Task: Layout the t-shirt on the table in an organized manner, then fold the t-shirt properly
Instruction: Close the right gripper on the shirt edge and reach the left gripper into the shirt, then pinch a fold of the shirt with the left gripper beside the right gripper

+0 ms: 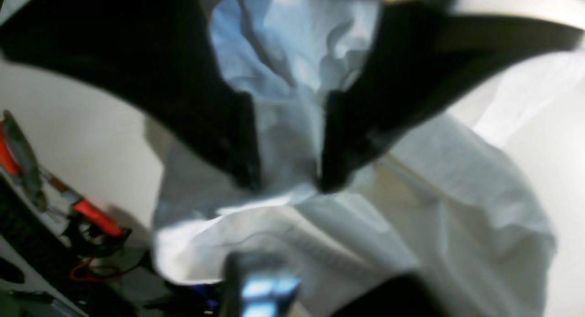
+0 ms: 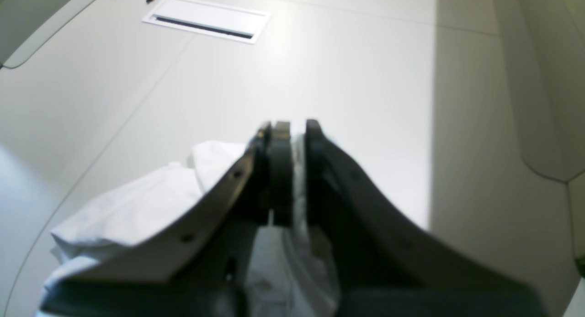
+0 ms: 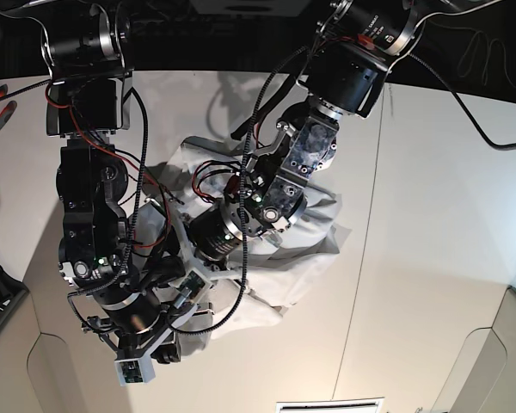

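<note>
Both arms reach down from the top of the base view and meet over the t-shirt (image 3: 305, 237), which lies bunched and creased near the middle of the table (image 3: 439, 258).

Left arm — on the base view's right — bends at its elbow and angles down and inward toward the cloth; its gripper end is hidden there behind its own links and cables. In the left wrist view the left gripper (image 1: 288, 180) has its two dark jaws partly apart, with a ridge of white fabric rising in the gap between them; the picture is too blurred to tell whether the tips actually clamp the cloth.

Right arm — on the base view's left — hangs nearly straight down, its wrist low at the shirt's near edge. In the right wrist view the right gripper (image 2: 292, 129) has its jaws pressed close together, pinching a thin fold of the shirt, with more cloth heaped to the left of the jaws.

A recessed slot panel (image 2: 205, 20) sits in the tabletop well beyond the shirt. The shirt's collar and sleeves cannot be made out.
</note>
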`<state>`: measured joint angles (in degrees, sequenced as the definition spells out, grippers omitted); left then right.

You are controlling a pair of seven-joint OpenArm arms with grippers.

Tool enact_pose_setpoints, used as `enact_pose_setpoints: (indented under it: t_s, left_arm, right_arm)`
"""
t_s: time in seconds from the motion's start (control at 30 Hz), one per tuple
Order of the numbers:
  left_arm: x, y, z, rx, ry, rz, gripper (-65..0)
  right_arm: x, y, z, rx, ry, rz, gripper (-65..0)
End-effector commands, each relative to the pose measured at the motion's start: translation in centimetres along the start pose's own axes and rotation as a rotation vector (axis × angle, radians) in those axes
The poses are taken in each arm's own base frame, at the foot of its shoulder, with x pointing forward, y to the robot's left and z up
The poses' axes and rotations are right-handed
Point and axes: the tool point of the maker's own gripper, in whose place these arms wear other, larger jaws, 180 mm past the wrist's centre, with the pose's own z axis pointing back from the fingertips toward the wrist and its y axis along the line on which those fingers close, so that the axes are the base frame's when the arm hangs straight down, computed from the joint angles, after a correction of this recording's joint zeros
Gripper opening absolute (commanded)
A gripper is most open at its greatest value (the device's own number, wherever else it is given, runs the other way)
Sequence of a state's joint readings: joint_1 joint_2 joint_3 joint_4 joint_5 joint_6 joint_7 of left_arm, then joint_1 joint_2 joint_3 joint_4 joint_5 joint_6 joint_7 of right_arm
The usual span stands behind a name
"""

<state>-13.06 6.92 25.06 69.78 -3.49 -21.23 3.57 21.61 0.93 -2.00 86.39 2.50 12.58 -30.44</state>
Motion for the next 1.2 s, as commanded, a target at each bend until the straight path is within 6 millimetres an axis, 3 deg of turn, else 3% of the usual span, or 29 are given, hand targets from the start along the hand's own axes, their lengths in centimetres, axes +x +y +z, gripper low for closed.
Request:
enact_pose_setpoints:
  t_s: [0.0,0.1,0.5,0.8,0.97,1.17]
  left_arm:
    - [2.3,0.0,-0.6,-0.006,-0.062,-0.004,-55.1]
    - [2.0,0.0,-0.6,-0.006,-0.047,-0.004,-65.0]
    - [1.0,-1.4,-0.4,-0.076,0.0,0.035,-65.0]
    - [-2.2,-2.3,1.0,-0.15,0.125,0.091,-65.0]
    - [-2.9,0.2,3.9,-0.111,0.141,0.093,-65.0]
    - [-0.7,3.1,7.2,-0.029,0.05,0.152,-65.0]
  right_arm:
    - [2.8,0.0,0.1,0.001,-0.081,0.006,-65.0]
    - [2.8,0.0,0.1,0.002,-0.081,0.006,-65.0]
    - [2.7,-0.4,0.1,-0.016,-0.076,0.03,-65.0]
    - [2.8,-2.3,0.2,-0.122,-0.072,0.06,-65.0]
    - [2.5,-2.7,0.1,-0.142,-0.061,0.085,-65.0]
    - [2.6,-4.1,-0.5,-0.207,-0.053,0.042,-65.0]
